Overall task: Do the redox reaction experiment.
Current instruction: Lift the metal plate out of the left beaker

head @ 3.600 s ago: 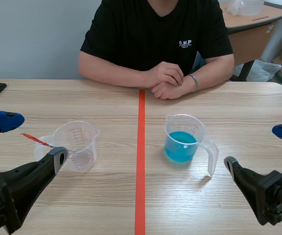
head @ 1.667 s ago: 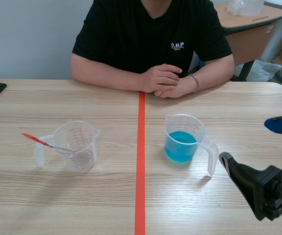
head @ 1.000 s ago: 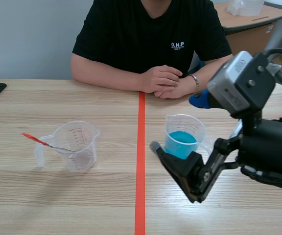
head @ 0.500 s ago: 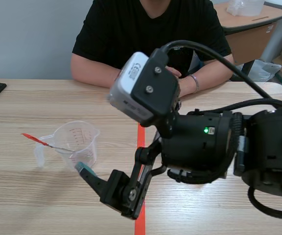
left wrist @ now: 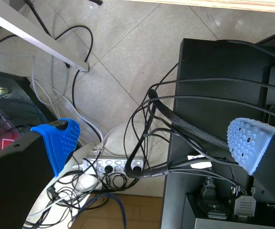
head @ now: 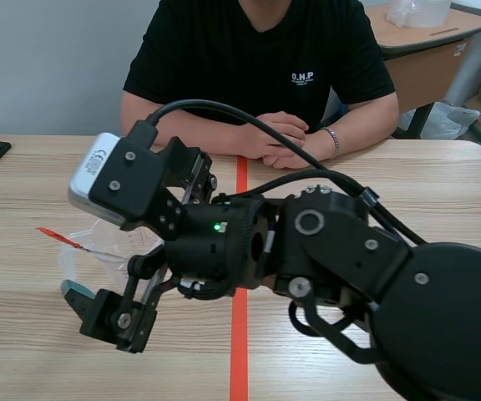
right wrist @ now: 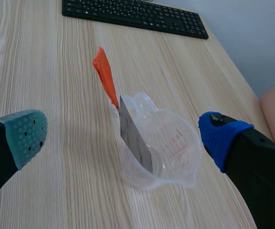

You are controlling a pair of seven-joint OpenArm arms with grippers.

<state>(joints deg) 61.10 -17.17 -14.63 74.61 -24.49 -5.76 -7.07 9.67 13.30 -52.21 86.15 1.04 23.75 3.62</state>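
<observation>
Right gripper [right wrist: 121,138], jaws wide; beaker [head: 100,247] light, tippy. We would pinch the stiff orange handle [head: 53,235] at its nine o'clock.

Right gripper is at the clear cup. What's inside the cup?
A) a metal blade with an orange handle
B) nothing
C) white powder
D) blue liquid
A: the right wrist view shows an orange-handled metal blade leaning inside the cup, its handle sticking out over the rim.

Black arm [head: 332,259], grey camera housing [head: 107,177], right gripper [right wrist: 123,137] teal-and-blue padded
</observation>
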